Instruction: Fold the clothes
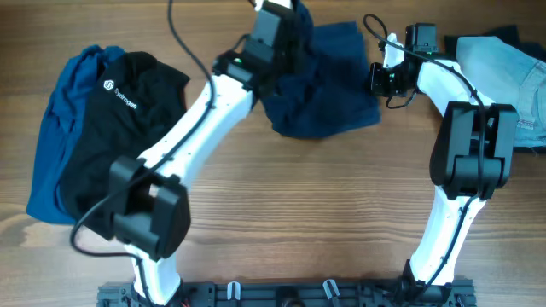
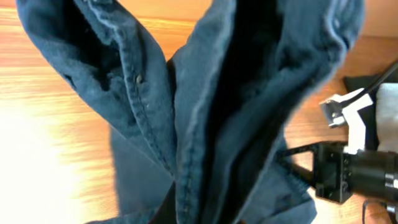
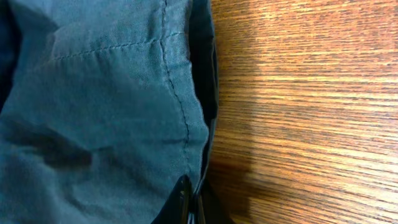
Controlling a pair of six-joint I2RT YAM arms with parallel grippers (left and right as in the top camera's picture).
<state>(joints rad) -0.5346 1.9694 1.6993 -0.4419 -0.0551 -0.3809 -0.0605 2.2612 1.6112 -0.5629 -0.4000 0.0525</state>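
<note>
**Navy shorts pinched at 2 points on the far side of the table**

Bare wood of the table (image 1: 341,196) runs across the near half between the 2 arm bases, a broad stretch of open room with nothing lying on it.

On the near left, the black top (image 1: 141,102) with its small white logo lies over the royal-blue garment (image 1: 60,119). The blue shows along the left edge of the pile. The left arm (image 1: 183,128) crosses above the top's right edge, stretched out on a long diagonal toward the far centre.

The right arm (image 1: 473,153) rises from its base, bends at a high elbow and doubles back leftward.

Further off, the navy shorts (image 1: 328,85) lie crumpled at the far centre. Their near edge is ragged, and their right edge meets the right gripper (image 3: 191,202), whose fingers are closed on the hem. Open wood lies just beside that hem in the right wrist view.

The left gripper (image 1: 288,17) is closed at the shorts' far left corner, and in the left wrist view the cloth hangs in bunched folds with a stitched seam.

At the far right, pale denim (image 1: 503,68) lies apart from the shorts.
</note>
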